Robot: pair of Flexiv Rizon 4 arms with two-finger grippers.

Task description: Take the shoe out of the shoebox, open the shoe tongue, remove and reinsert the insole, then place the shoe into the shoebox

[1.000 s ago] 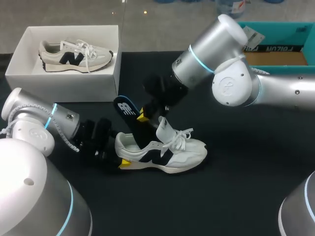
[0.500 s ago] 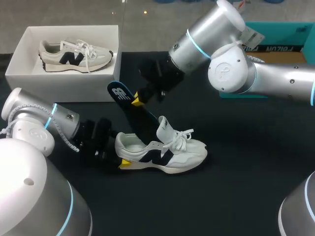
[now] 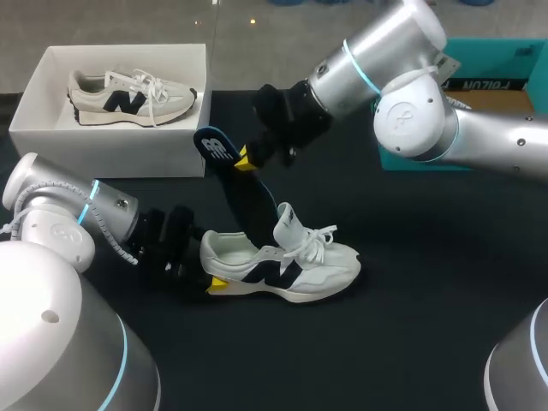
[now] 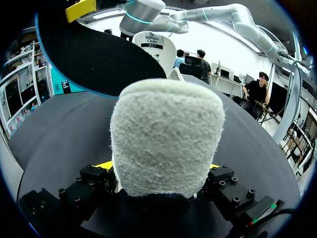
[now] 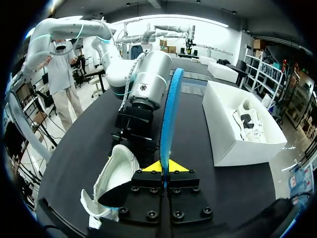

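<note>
The dark, blue-edged foam insole (image 3: 248, 195) is clamped in the right end effector (image 3: 245, 158) and has been drawn higher out of the white sneaker (image 3: 295, 261), which is gripped at its heel by the left end effector (image 3: 211, 272) on the black table (image 3: 411, 291); removal is judged nearly complete.

A robotics lab, by the look of it: a silver left arm (image 3: 64, 224) and right arm (image 3: 411, 111) with blue-lit joints stand over a black-covered desk (image 3: 428, 257), a white shoebox (image 3: 111, 154) at ten o'clock.
</note>
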